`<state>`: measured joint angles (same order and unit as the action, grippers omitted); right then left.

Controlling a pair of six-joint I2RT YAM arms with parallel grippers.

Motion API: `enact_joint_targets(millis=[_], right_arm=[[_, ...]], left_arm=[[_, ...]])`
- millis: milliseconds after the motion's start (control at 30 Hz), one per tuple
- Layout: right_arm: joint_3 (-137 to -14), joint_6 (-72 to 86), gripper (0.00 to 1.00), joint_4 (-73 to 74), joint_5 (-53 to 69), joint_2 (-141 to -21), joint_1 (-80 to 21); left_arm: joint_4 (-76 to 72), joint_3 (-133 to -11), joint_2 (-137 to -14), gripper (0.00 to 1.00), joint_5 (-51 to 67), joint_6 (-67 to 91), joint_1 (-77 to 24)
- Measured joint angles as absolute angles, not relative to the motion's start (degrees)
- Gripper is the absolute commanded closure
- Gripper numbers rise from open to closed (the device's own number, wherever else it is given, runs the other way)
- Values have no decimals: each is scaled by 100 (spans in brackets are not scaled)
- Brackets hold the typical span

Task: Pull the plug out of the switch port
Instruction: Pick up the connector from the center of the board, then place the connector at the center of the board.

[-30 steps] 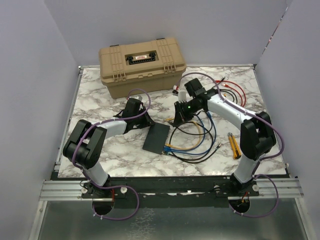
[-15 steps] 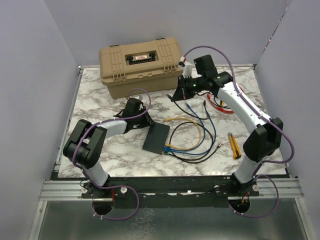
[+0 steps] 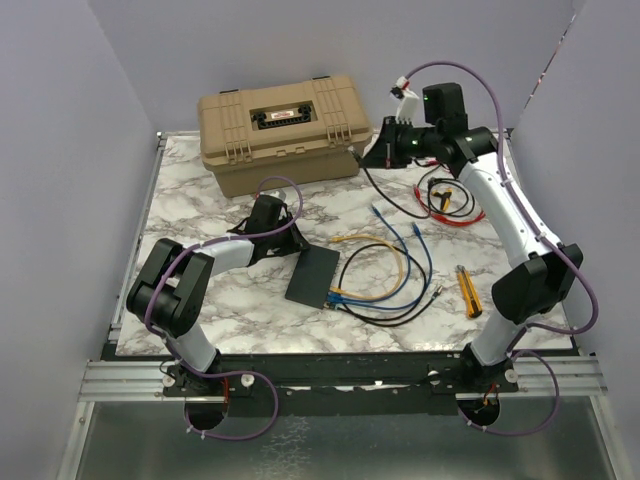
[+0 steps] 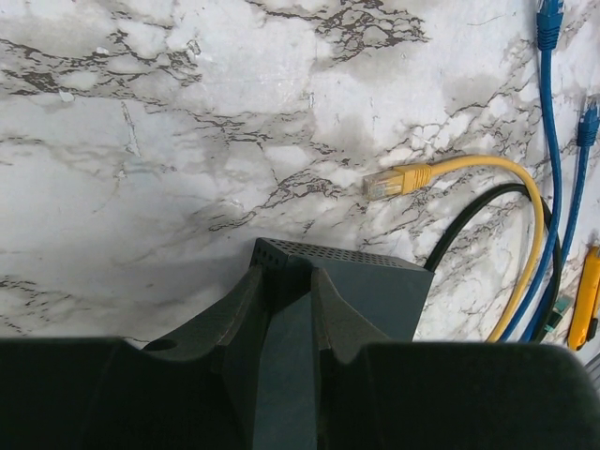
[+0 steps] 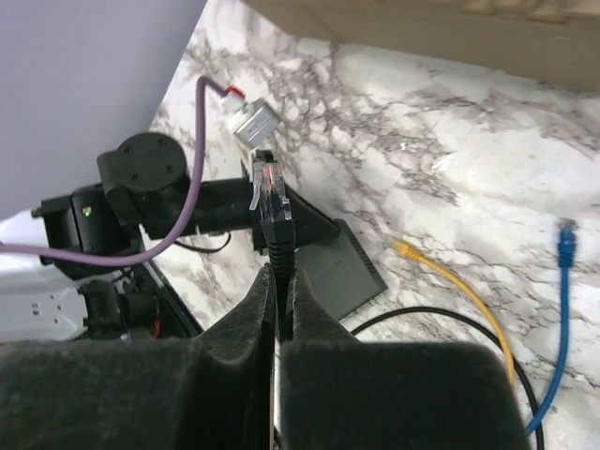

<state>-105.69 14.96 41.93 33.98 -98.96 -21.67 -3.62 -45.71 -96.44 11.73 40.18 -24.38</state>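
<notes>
On veined marble (image 3: 200,195), flat matte-black switch (image 3: 312,277)

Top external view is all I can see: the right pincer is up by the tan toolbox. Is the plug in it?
Observer: Yes. The right wrist view shows the right pincer shut on a black cable, its clear plug poking out beyond it, in no port.
Operator: And the left pincer?
Observer: The left wrist view shows it down on the switch, fingers slightly apart; grip unclear.
Operator: Yellow cable?
Observer: Its connector lies loose on the table, apart from the switch.
</notes>
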Motion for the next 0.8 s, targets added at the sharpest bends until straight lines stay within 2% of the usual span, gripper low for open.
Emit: enact_joint_targets(millis=[300,800], right_arm=[[-10787,1798,100,3979,3557,-10047,-1341],[-13093,1658,100,4195,3114,-11533,-276]], left_arm=[[-336,-4587,-9518,98,1125,3957,-2451],[-318,-4587,-9504,99,1131,3828,-2451]])
